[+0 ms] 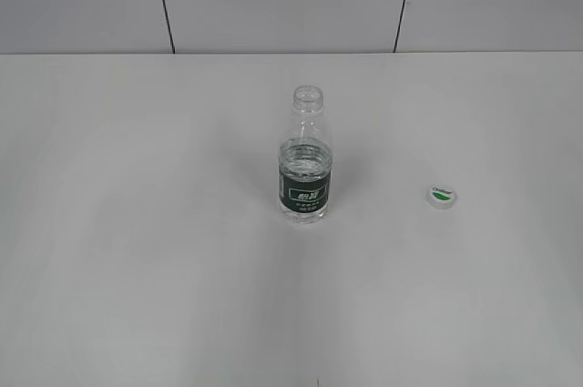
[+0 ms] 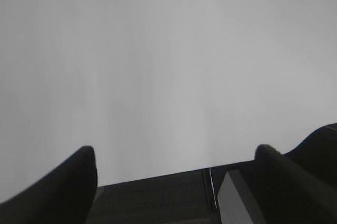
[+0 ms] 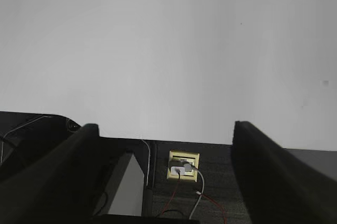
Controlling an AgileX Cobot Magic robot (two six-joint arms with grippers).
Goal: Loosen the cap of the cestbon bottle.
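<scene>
We see the clear cestbon bottle [image 1: 305, 157] standing upright mid-table, its neck open, while its white cap [image 1: 443, 196], green-marked top up, lies well apart to its right.

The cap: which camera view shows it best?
The exterior view. There the cap lies on the white table, off the bottle and to its right, green mark facing up. Neither wrist view shows it; both show only bare tabletop, the floor beyond its edge, and open jaws.
</scene>
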